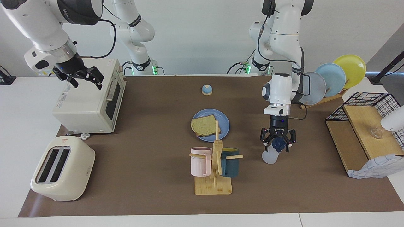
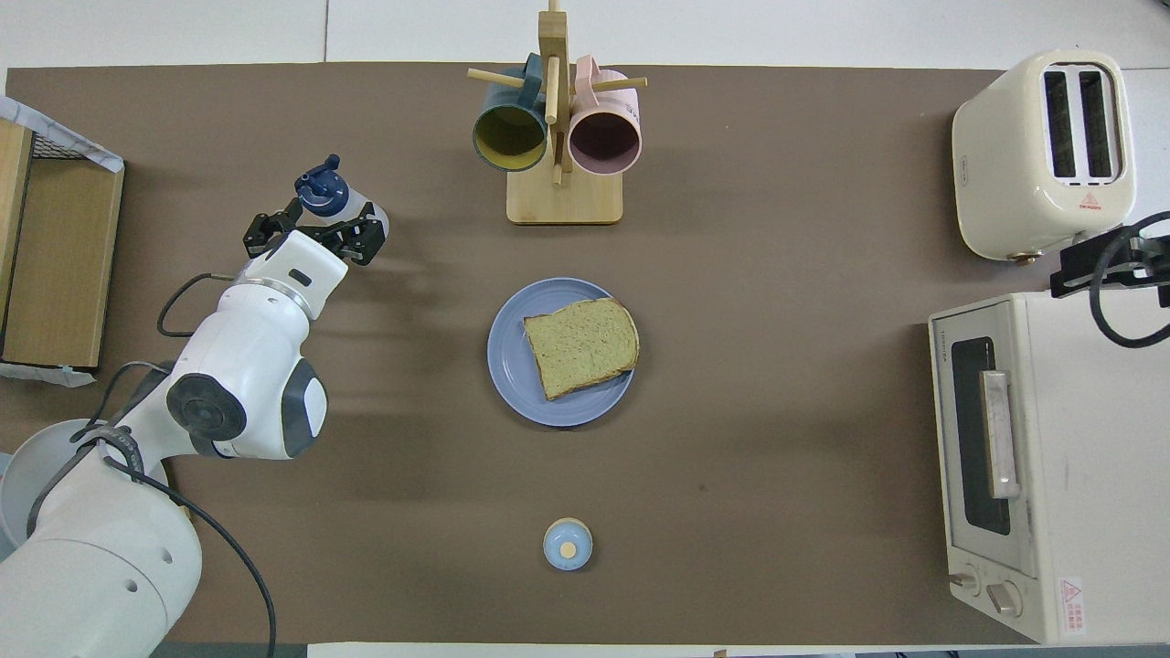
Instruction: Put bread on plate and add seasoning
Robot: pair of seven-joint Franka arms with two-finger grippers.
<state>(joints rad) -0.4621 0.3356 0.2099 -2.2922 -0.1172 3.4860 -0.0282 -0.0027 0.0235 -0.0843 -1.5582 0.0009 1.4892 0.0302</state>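
Standing on the table, the seasoning [image 1: 271, 154] sits between the fingers of the wide-open, empty left end effector [image 1: 277, 145].

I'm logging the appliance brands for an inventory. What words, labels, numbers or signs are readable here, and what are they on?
"TOSHIBA": probably, small lettering on the toaster oven front, above its door; not certain.
Red triangle warning sign on the toaster: its text is too small to read.
Red-and-white sticker on the toaster oven's lower corner: unreadable.
Lettering on the right arm's upper link: too blurred to read.
Print on the toaster oven's top: unreadable.
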